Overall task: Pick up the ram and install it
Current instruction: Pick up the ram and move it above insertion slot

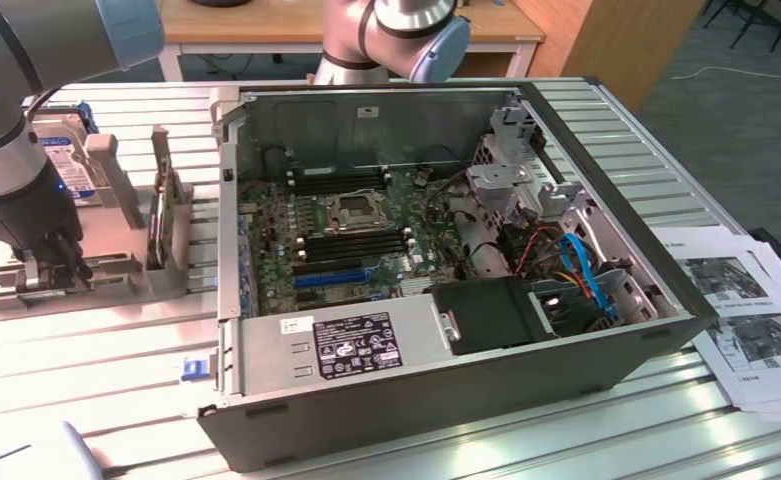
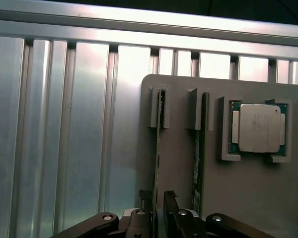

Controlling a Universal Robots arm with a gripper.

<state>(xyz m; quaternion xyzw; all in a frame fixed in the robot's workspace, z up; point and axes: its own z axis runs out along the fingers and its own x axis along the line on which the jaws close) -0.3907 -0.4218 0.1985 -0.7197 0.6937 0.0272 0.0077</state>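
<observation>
Pincer (image 2: 156,197) over ram (image 2: 159,144), left-centre of exterior view; clamped or apart: cannot tell | ram on edge in holder (image 2: 181,168) slot, unlifted | step: pick-up, early | a lift likely needs a straight pull, second stick (image 2: 201,148) just beside | ribbed metal table (image 1: 110,350); open case (image 1: 524,370) centre | desk (image 1: 230,25) top, carpet (image 1: 750,60) upper right

Wooden desk (image 1: 263,22), grey carpet (image 1: 717,95)
</observation>
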